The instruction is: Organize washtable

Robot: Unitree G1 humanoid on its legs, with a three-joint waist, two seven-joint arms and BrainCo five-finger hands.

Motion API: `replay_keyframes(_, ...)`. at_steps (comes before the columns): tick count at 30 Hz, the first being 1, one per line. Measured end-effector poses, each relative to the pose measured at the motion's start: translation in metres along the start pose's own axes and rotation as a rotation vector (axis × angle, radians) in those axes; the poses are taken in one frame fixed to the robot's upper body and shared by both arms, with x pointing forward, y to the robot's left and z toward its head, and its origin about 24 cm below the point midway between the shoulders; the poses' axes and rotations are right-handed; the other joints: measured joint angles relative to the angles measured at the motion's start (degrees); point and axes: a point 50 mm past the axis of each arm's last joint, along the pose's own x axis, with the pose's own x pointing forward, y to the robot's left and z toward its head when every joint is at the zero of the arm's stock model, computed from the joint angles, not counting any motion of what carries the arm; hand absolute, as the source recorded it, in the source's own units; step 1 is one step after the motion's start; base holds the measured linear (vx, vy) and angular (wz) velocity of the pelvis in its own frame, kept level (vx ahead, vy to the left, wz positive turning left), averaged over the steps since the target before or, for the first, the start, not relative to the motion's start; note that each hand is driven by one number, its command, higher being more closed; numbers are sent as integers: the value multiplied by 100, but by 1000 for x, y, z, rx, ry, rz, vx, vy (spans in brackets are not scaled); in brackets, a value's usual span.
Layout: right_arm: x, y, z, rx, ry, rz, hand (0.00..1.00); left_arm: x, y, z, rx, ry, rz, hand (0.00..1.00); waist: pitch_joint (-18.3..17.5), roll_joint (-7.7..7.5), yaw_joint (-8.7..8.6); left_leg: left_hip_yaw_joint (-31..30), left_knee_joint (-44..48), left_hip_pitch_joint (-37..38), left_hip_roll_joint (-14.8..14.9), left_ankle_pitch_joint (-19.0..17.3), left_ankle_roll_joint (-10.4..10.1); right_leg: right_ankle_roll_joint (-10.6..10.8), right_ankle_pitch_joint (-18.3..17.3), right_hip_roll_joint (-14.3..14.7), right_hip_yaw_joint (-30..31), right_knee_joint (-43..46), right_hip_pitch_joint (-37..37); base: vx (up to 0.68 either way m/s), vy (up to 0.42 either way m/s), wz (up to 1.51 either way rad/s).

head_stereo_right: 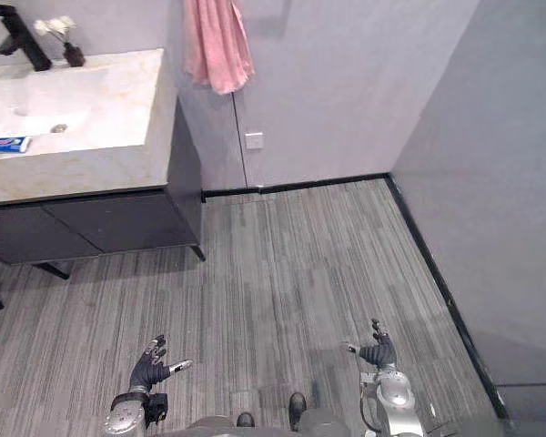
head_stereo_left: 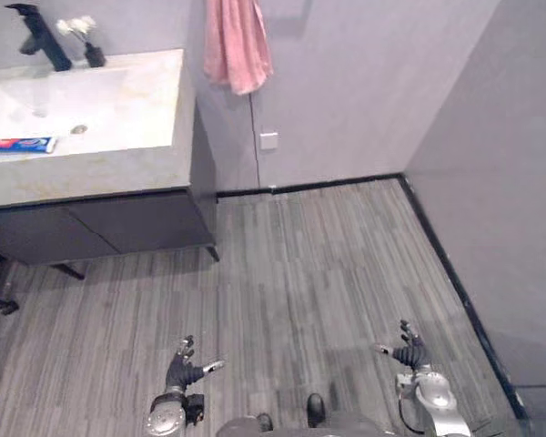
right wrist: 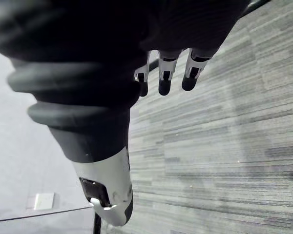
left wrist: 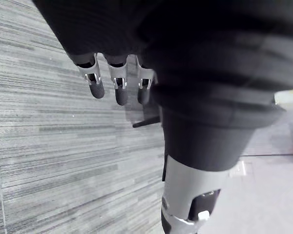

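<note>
Counter [head_stereo_left: 118, 168] not yet tidied; both hands empty and well away

Counter of pale stone stands at the far left against the wall, over a dark cabinet [head_stereo_left: 100, 223]. On it, a toothpaste tube [head_stereo_left: 18, 144] lies flat at the near edge of the sink [head_stereo_left: 27, 100]. A black tap [head_stereo_left: 41, 36] and a small dark vase with white flowers [head_stereo_left: 93, 50] stand at the back. A pink towel [head_stereo_left: 237, 45] hangs on the wall just past the counter's right end.

By the look of it, tidying has not begun; the tube seems the loose item left to put away.

The left hand [head_stereo_left: 184, 369] and right hand [head_stereo_left: 408, 350] hang low over the floor [head_stereo_left: 300, 273], fingers spread and relaxed, holding nothing. Bare striped floor lies open between robot and counter. The right wall, with its black skirting, closes that side.
</note>
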Motion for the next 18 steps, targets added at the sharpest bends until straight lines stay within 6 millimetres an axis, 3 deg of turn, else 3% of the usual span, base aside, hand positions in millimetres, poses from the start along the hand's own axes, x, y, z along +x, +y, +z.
replay_keyframes(3,0,3,0,0,1,2,0,8,-5,14,13,-46,-19,0,154,-45,-24,-65,115,233,-114,-293,141,79,-272,-291,-412,1799,-744,170,55,-1)
replay_keyframes(5,0,2,-1,-4,11,0,0,9,-6,16,19,-51,-14,0,229,-54,-66,-126,54,510,-112,-383,161,49,-475,-447,-650,1918,-959,276,33,8)
replay_keyframes(7,2,-2,2,-16,2,-8,0,12,-9,22,21,-71,-22,0,300,11,-163,-289,-50,730,43,-449,134,39,-456,-433,-829,1600,-1256,357,-20,33)
replay_keyframes(8,3,-5,4,-25,-2,-13,0,16,-11,28,20,-88,-29,0,374,127,-193,-363,-165,876,200,-441,117,83,-332,-333,-874,1144,-1477,386,-71,47)
replay_keyframes(9,3,-7,4,-29,-4,-16,0,17,-13,31,20,-96,-33,0,366,109,-212,-406,-195,930,260,-426,90,75,-173,-292,-871,834,-1568,434,-99,50)
replay_keyframes(10,2,-9,3,-33,0,-21,0,18,-13,34,21,-105,-34,0,353,55,-249,-500,-193,1016,283,-381,-97,47,308,-276,-795,143,-1619,502,-142,56)
replay_keyframes(11,0,-10,0,-35,6,-24,0,18,-13,32,21,-99,-31,0,319,-4,-320,-661,-122,1148,329,-467,-269,-104,1110,-323,-693,-68,-1586,537,-163,66)
replay_keyframes(12,0,-11,0,-35,6,-26,0,17,-14,30,19,-90,-32,0,329,41,-371,-746,-22,1188,392,-505,-336,-279,1244,-331,-764,99,-1561,567,-207,54)
replay_keyframes(13,1,-11,3,-33,-1,-26,0,17,-16,29,14,-86,-32,0,334,139,-390,-803,268,1083,536,-432,-479,-378,1012,-312,-922,339,-1577,553,-222,48)
replay_keyframes(14,0,-8,5,-29,-16,-16,0,19,-17,33,10,-98,-30,0,338,149,-426,-834,1076,700,571,-170,-749,-419,781,-325,-1028,379,-1452,556,-228,40)
replay_keyframes(15,1,-5,8,-36,-30,-2,0,20,-18,34,3,-100,-27,0,350,157,-431,-838,1923,312,622,261,-723,-476,693,-308,-1070,228,-1222,670,-279,39)
replay_keyframes(16,1,-3,9,-43,-33,10,0,19,-22,32,-9,-93,-32,0,396,199,-365,-842,3133,-135,824,963,-730,-518,669,-209,-1117,-208,-642,681,-256,16)
replay_keyframes(18,1,5,9,-34,-38,29,0,16,-24,27,-23,-77,-32,0,448,177,-267,-571,4557,-611,1112,683,-608,-568,649,-51,-1081,-903,456,642,-201,-2)
